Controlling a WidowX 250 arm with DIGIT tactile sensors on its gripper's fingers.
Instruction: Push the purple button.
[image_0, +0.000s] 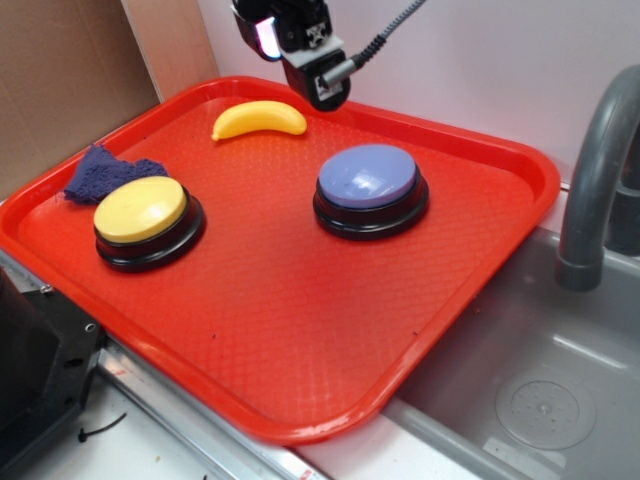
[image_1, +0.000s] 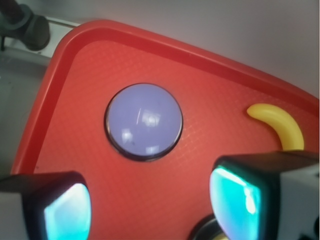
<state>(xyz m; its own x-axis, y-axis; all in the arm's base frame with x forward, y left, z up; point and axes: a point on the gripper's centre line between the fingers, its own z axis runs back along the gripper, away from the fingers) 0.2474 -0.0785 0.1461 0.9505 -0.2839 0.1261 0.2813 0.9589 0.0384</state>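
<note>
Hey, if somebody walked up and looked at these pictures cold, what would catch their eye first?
Probably the bright red tray filling the scene, with two big dome buttons on it: the purple button near the middle and a yellow button toward the left edge. Behind them lie a yellow banana near the far rim and a dark purple cloth beside the yellow button. The gripper hangs above the tray, touching nothing, its fingers glowing teal in the wrist view.

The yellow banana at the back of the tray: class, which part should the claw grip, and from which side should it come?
Grip the banana across its thick middle, coming from above. It lies flat on the red tray with its curve sideways and no neighbour touching it, so the fingers can straddle its narrow width there. The tapered ends would probably slip.
</note>
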